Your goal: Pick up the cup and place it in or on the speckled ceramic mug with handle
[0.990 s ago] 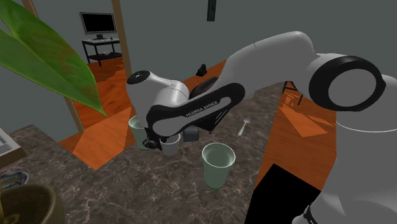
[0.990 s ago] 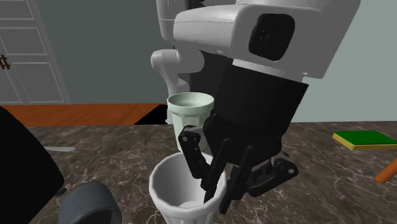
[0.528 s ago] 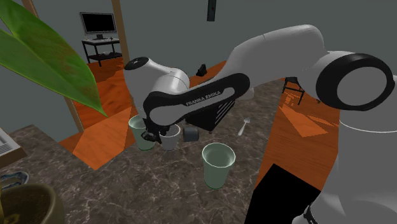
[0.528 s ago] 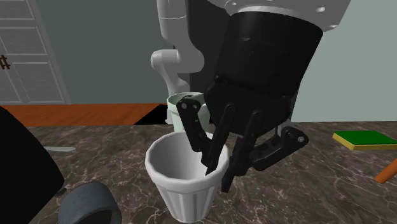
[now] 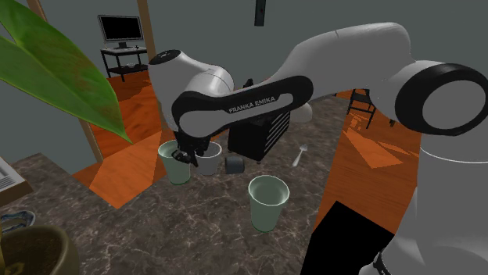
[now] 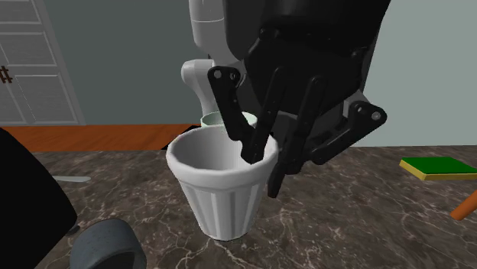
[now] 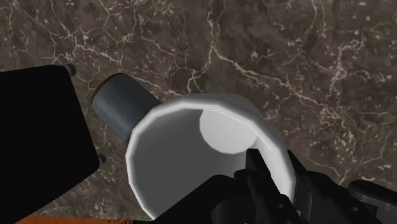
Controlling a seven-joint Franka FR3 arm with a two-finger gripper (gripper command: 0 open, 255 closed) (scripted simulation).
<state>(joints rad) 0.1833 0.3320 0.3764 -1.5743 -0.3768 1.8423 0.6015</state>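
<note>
white ribbed cup (image 6: 218, 199) clasped at rim by gripper (image 6: 264, 172), held above dark marbled counter (image 6: 382, 222), near grey speckled mug (image 7: 118, 105).

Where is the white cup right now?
The white cup is left of centre in the shoulder view, its rim clasped by the gripper, between a pale green cup on its left and a small dark grey mug on its right.

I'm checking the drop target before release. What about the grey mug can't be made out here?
- Handle of the grey mug: wrist view, the white cup and black box cover part of the mug.
- Mug's lower part: second exterior view, cut off by the bottom edge.
- Mug's speckles: shoulder view, too small.
</note>
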